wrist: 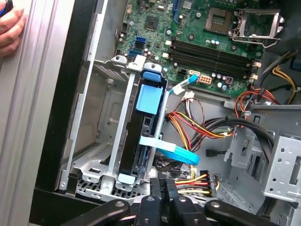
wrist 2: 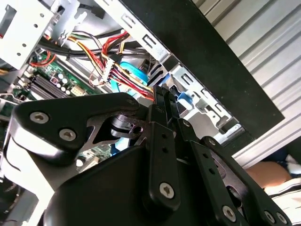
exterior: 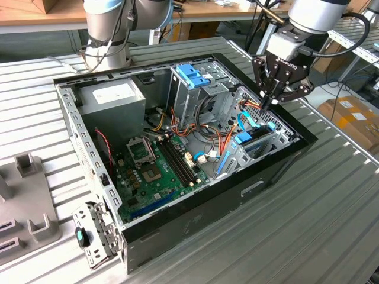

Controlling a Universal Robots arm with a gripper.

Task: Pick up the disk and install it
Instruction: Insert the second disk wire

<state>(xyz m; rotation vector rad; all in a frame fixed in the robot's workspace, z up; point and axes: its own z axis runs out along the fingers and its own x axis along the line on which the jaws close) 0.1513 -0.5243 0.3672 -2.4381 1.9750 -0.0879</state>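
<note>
The disk (wrist: 146, 101), in its light-blue carrier, stands on edge in the metal drive bay (wrist: 89, 155) at the corner of the open computer case (exterior: 249, 189). In the exterior view the disk (exterior: 253, 141) lies low at that view's right end of the case. My gripper (exterior: 266, 105) hangs just above that bay, its black fingers pressed together with nothing between them. In both wrist views the gripper (wrist: 164, 182) (wrist 2: 164, 92) sits over the bay's end beside a bundle of coloured power cables (wrist: 197, 129).
A blue bracket (exterior: 192, 74) tops the tall metal cage mid-case. A grey power-supply box (exterior: 112, 97) and the motherboard (exterior: 157, 168) fill the other end. A person's hand (wrist: 9, 28) rests outside the case wall. Grey fixtures (exterior: 23, 195) stand at the exterior view's left.
</note>
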